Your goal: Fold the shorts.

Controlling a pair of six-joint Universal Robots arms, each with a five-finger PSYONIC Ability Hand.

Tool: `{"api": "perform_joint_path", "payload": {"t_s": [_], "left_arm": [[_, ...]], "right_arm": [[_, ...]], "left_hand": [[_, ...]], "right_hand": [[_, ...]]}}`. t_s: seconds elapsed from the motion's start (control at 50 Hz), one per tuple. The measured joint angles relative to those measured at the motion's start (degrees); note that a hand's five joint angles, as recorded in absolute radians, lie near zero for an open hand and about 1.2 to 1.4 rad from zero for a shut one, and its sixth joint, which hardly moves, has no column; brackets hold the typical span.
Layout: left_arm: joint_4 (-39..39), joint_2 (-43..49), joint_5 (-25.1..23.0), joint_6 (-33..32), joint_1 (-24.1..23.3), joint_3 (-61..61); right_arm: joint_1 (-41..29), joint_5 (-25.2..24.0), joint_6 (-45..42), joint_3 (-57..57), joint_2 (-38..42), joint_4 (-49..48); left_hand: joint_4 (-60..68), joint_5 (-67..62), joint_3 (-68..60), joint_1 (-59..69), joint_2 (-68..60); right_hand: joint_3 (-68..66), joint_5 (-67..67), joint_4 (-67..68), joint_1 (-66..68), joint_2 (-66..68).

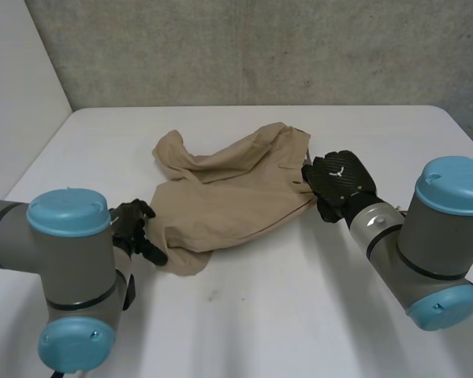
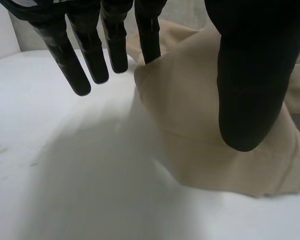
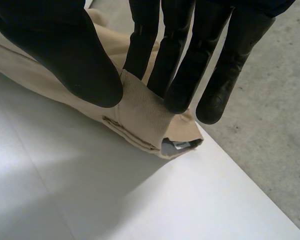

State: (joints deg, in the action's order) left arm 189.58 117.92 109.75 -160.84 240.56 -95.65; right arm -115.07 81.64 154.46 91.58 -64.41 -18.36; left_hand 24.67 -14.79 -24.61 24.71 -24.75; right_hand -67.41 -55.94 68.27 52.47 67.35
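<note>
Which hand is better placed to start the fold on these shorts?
Probably right. The right hand pinches an edge of the shorts between thumb and fingers, ready to lift; the left hand is open at the near corner, fingers straight, gripping nothing.

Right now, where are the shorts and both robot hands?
shorts (image 1: 229,197), head view, middle of the cloth.
left hand (image 2: 250,90), left wrist view, on its thumb.
right hand (image 1: 340,179), head view, back of the hand.
</note>
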Motion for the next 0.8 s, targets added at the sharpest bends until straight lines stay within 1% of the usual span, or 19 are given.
{"api": "perform_joint_path", "payload": {"t_s": [0.04,0.06,0.12,0.18,0.28,0.3,0.34,0.4,0.48,0.5,0.52,0.54,0.56,0.6,0.64,0.66,0.7,0.74,0.8], "left_arm": [[0.2,0.3,0.3,0.0,0.1,0.4],[0.5,0.5,0.6,0.0,0.2,0.9],[0.8,0.6,0.8,0.0,0.4,1.2],[1.2,0.6,1.0,0.0,0.9,1.6],[1.3,0.6,0.9,0.2,1.4,1.6],[1.3,0.5,0.7,0.4,1.5,1.6],[1.3,0.3,0.5,0.5,1.6,1.6],[0.8,-1.4,0.1,0.3,1.9,2.0],[-0.6,-5.7,-1.8,-0.1,2.1,2.3],[-1.5,-7.7,-3.3,-0.2,2.1,2.2],[-1.5,-7.7,-3.3,-0.2,2.1,2.2],[-3.1,-10.3,-5.9,-0.2,2.1,1.7],[-3.6,-11.0,-6.6,-0.1,2.0,1.3],[-5.9,-13.2,-9.7,0.1,1.5,-0.3],[-6.4,-13.6,-10.3,0.2,1.3,-0.8],[-7.6,-14.4,-11.6,0.4,0.7,-2.2],[-9.1,-15.1,-12.7,0.7,-0.6,-4.1],[-9.8,-15.2,-12.7,1.0,-1.6,-5.5],[-10.0,-14.9,-11.1,1.8,-2.7,-6.9]], "right_arm": [[0.0,0.4,0.4,0.2,-0.3,0.0],[0.0,0.9,0.6,0.4,-0.6,0.0],[-0.1,1.5,0.9,0.7,-0.9,0.1],[-0.1,2.4,1.0,1.1,-1.2,0.1],[-0.1,3.3,0.9,1.3,-1.8,0.2],[-0.1,3.4,0.9,1.4,-2.1,0.3],[-0.1,3.6,0.9,1.3,-2.9,0.4],[0.0,3.7,0.8,1.2,-5.1,0.6],[0.1,3.6,0.6,0.7,-8.5,2.9],[0.2,3.5,0.6,0.4,-9.8,4.3],[0.2,3.5,0.6,0.4,-9.8,4.3],[0.1,3.5,0.6,0.2,-11.0,5.7],[0.1,3.5,0.6,0.1,-11.6,6.6],[-0.1,3.5,0.7,0.0,-12.5,8.0],[-0.2,3.5,0.7,0.0,-12.6,8.4],[-0.4,3.5,0.8,0.1,-12.6,8.7],[-0.7,3.6,0.8,0.2,-12.1,9.3],[-0.8,3.7,0.8,0.2,-11.5,9.5],[-0.9,4.0,0.8,0.0,-10.2,9.5]], "left_hand": [[0.9,-0.9,-0.9,0.9,-0.7],[3.7,-3.6,-3.6,3.9,-3.4],[3.7,-3.6,-3.6,3.9,-3.4],[13.8,-13.3,-13.8,14.8,-13.9],[13.8,-13.3,-13.8,14.8,-13.9],[39.0,-38.4,-38.8,40.1,-38.9],[42.5,-40.9,-42.2,41.4,-42.4],[43.6,-40.9,-43.4,41.4,-43.6],[43.7,-40.9,-43.4,41.4,-43.6],[43.7,-40.9,-43.4,41.4,-43.6],[43.7,-40.9,-43.4,41.4,-43.6],[35.5,-34.5,-34.5,33.4,-34.4],[25.9,-25.4,-26.0,22.6,-24.6],[4.3,-4.2,-4.7,0.2,-3.8],[4.3,-4.2,-4.7,0.2,-3.8],[-1.6,1.8,0.9,-2.4,1.6],[-2.8,3.1,2.1,-2.4,2.6],[-3.4,4.0,2.8,-2.4,3.2],[-3.4,4.1,2.8,-2.4,3.3]], "right_hand": [[0.0,0.0,0.0,0.0,0.0],[0.0,0.0,0.0,0.0,0.0],[0.0,0.0,0.0,0.0,0.0],[0.0,0.0,0.0,0.0,0.0],[0.0,0.0,0.0,0.0,0.0],[0.0,0.0,0.0,0.0,0.0],[0.0,0.0,0.0,0.0,0.0],[0.0,0.0,0.0,0.0,0.0],[0.0,0.0,0.0,0.0,0.0],[0.0,0.0,0.0,0.1,0.0],[0.0,0.0,0.0,0.1,0.0],[0.0,0.0,0.0,0.6,0.0],[0.0,0.0,0.0,0.6,0.0],[0.0,0.0,0.0,0.6,0.0],[0.0,0.0,0.0,0.6,0.0],[0.0,0.0,0.0,0.6,0.0],[0.0,0.0,0.0,0.6,0.0],[0.0,0.0,0.0,0.6,0.0],[0.0,0.0,0.0,0.6,0.0]]}}
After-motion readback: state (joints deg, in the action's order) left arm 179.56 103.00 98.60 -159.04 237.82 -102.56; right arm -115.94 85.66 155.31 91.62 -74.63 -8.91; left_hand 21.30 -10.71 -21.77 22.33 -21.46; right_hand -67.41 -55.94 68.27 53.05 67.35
